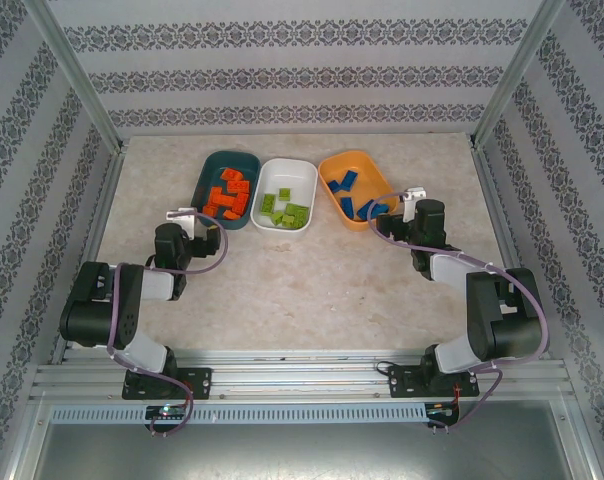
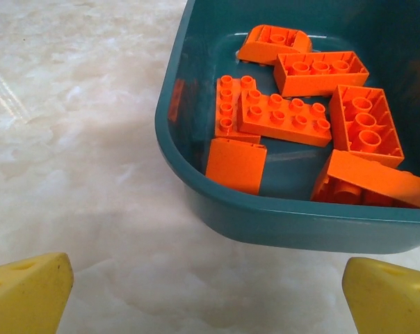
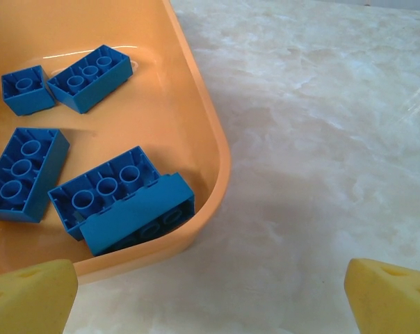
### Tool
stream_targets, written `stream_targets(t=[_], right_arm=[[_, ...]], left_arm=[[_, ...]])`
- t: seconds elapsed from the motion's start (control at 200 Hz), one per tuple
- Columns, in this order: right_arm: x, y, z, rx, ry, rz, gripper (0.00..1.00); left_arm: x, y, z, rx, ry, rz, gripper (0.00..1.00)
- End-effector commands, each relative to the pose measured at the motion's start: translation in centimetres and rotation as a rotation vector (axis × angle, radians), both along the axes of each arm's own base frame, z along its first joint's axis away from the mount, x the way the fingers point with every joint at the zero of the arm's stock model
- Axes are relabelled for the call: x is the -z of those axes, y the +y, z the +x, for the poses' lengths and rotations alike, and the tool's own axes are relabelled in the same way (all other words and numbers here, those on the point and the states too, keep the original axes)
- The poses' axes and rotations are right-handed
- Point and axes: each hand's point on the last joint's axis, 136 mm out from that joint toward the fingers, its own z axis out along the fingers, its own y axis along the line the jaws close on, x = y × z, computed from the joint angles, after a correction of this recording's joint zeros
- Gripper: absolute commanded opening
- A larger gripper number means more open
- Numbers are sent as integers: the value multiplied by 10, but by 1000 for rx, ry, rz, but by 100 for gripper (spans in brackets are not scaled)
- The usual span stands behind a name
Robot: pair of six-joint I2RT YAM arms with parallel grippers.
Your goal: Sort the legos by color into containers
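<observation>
Left fingers (image 2: pixel 26 292) stand wide apart with nothing between them, low over the bare desk (image 2: pixel 92 174) just short of the near wall of the dark teal tray (image 2: pixel 265 223). The right fingers (image 3: pixel 29 296) are spread just as wide and equally empty, poised at the near right corner of the orange tray (image 3: pixel 196 104). Inside the teal tray the orange-red bricks (image 2: pixel 283 115) lie in a loose heap, some studs up, some overturned. The blue bricks (image 3: pixel 92 76) lie scattered on the floor of the orange tray, several hollow side up. From above, the three trays sit in a row toward the far edge of the desk: teal (image 1: pixel 210 165) on the left, the white tray (image 1: pixel 292 160) in the middle holding the lime green bricks (image 1: pixel 285 208), and orange (image 1: pixel 357 155) on the right. Every brick I can make out lies in a tray with its own colour, so the sorting looks finished, or very nearly so, with only the arms left to draw back.
</observation>
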Motion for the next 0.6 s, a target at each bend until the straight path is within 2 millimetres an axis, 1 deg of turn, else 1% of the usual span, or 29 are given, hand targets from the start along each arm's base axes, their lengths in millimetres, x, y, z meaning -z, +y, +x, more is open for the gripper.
stream_targets(t=[0.0, 0.08, 0.14, 0.215, 0.275, 0.295, 0.3, 0.31, 0.375, 0.425, 0.45, 0.595], right_arm=[[-14, -7, 1, 22, -85, -6, 98], [-18, -9, -4, 35, -133, -6, 98], [-21, -10, -8, 40, -164, -5, 98], [-25, -12, -15, 51, -213, -2, 98], [-30, -14, -22, 60, -260, 2, 98], [-35, -15, -22, 66, -286, 5, 98], [-29, -16, -27, 69, -277, 4, 98], [-27, -16, -28, 72, -278, 4, 98], [-26, -23, -37, 108, -311, 9, 98], [-25, -23, -40, 112, -334, 11, 98], [-22, -23, -42, 109, -334, 11, 98], [-15, -19, -45, 79, -358, 13, 98]], left_arm=[[-15, 3, 5, 8, -82, 10, 100], [-16, 8, 4, -20, -96, 11, 100], [-16, 16, 3, -73, -104, 13, 100], [-17, 32, 1, -170, -112, 10, 100], [-17, 33, 1, -178, -109, 13, 100], [-17, 33, 1, -178, -109, 13, 100], [-17, 34, 1, -179, -108, 14, 100], [-16, 34, 1, -179, -107, 15, 100], [-17, 34, 1, -180, -108, 15, 100], [-17, 34, 1, -181, -106, 16, 100], [-17, 34, 1, -180, -106, 16, 100], [-16, 34, 1, -180, -106, 18, 100]])
